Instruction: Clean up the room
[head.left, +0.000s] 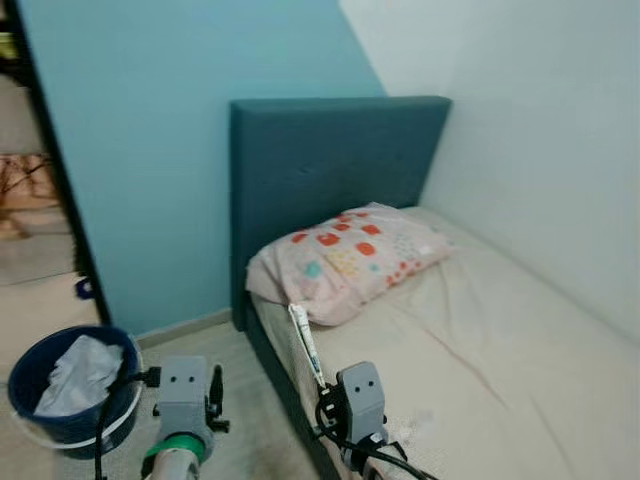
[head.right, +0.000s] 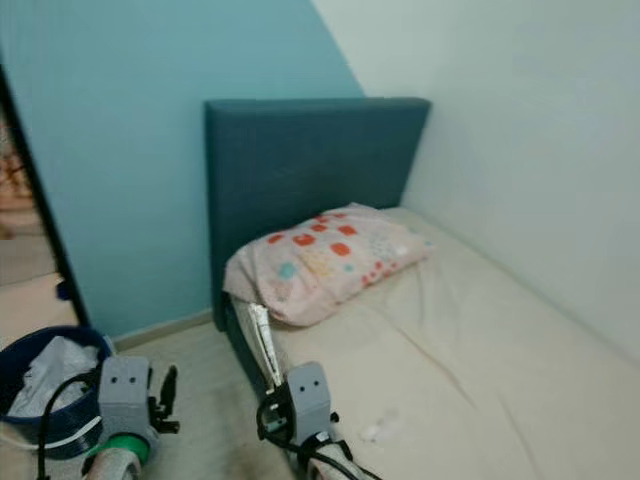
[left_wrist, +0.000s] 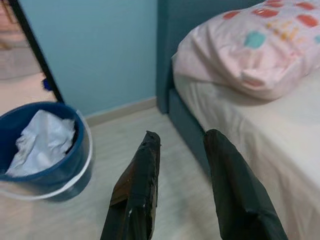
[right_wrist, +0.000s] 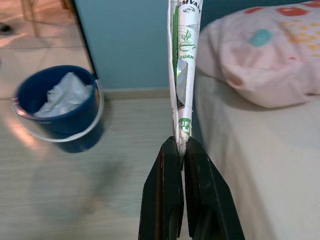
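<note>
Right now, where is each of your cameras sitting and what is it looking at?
Left eye view: on my head, looking down at the bed, pillow and both arms.
Right eye view: beside it, same scene.
Left wrist view: on my left arm, looking past the open left gripper at the floor.
Right wrist view: on my right arm, showing the right gripper pinching a wrapper.
Both wrist views share the blue bucket.

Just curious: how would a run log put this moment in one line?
right gripper: shut on wrapper | left gripper: open | bucket: floor, left of bed
</note>
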